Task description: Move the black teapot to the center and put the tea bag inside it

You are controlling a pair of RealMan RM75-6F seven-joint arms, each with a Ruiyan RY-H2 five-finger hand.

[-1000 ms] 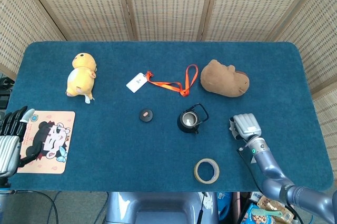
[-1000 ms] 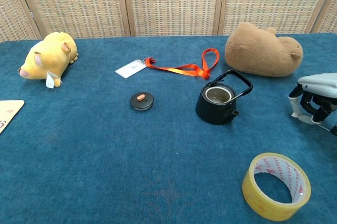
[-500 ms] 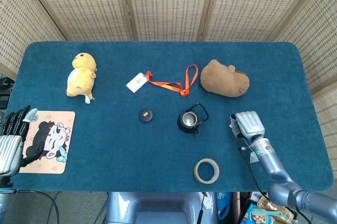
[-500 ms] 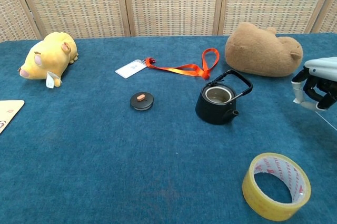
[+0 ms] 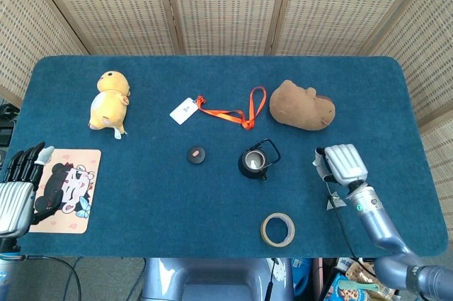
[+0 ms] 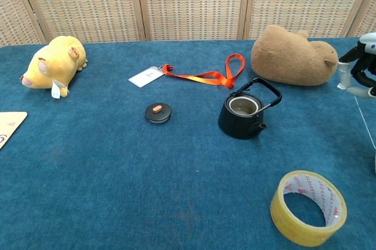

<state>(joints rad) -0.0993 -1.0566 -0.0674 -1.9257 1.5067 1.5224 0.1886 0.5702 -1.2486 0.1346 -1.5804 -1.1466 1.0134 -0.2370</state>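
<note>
The black teapot (image 5: 255,161) (image 6: 242,115) stands uncovered near the table's middle, its handle tilted to the right. Its small black lid (image 5: 196,154) (image 6: 158,112) with an orange knob lies to its left. My right hand (image 5: 343,165) (image 6: 359,66) hovers to the right of the pot, fingers curled downward, pinching the thin string of a small white tea bag (image 6: 345,85); the string (image 6: 364,119) trails down to the bag. My left hand (image 5: 18,188) rests far left beside the table's front corner, fingers spread and holding nothing; the chest view does not show it.
A yellow tape roll (image 5: 277,229) (image 6: 308,207) lies in front of the teapot. A brown plush (image 5: 301,105) sits behind it, and an orange lanyard with a white card (image 5: 226,111) lies at the back centre. A yellow plush (image 5: 110,100) and a cartoon mat (image 5: 65,189) are on the left.
My right hand has lifted and drifted to the right, carrying the tea bag with it. The left hand has shifted slightly. The teapot and lid have not moved.
</note>
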